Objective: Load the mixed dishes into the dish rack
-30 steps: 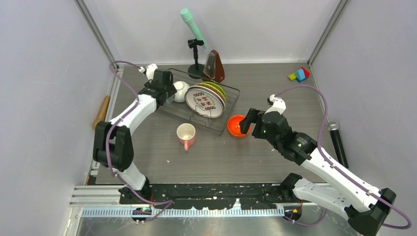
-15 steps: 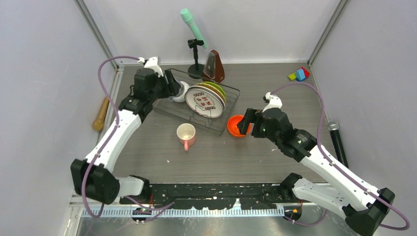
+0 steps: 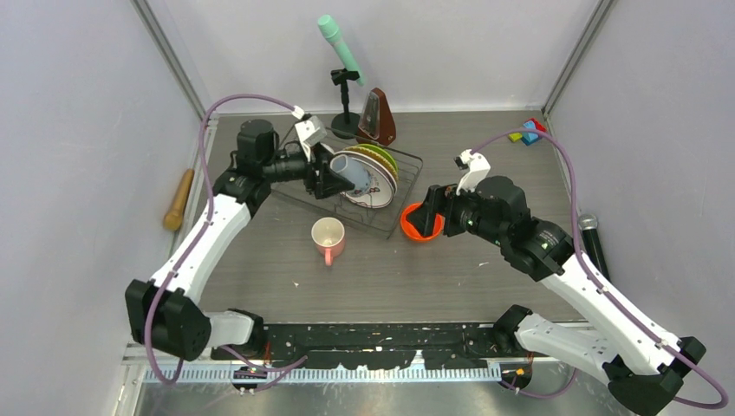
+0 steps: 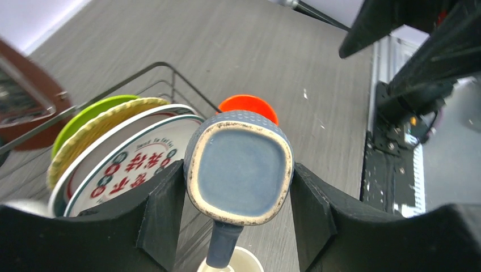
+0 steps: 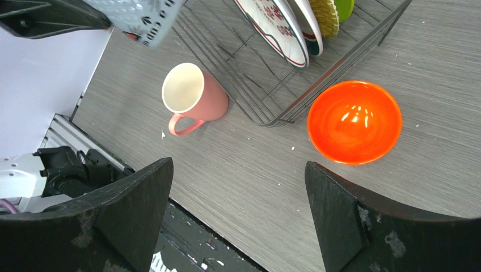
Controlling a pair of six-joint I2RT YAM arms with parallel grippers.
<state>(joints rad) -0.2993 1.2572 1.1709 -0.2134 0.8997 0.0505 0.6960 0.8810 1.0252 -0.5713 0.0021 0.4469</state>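
Where pale walls (image 3: 87, 173) box in the grey desk (image 3: 451, 269), the left gripper (image 3: 332, 176) clasps the grey-blue mug (image 4: 238, 167) above the dish rack (image 5: 249, 85) by the desk's far edge. The right gripper (image 5: 237, 170) gapes over the orange-red bowl (image 5: 354, 122)

The dimpled mug (image 4: 238, 164) is grey-blue, the bowl (image 5: 354, 122) orange-red, the plain mug (image 5: 198, 96) pink.

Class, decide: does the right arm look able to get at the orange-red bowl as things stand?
Probably yes. The right hand hangs open close by the orange-red bowl, which sits on the table beside the dish rack, nothing covering it.
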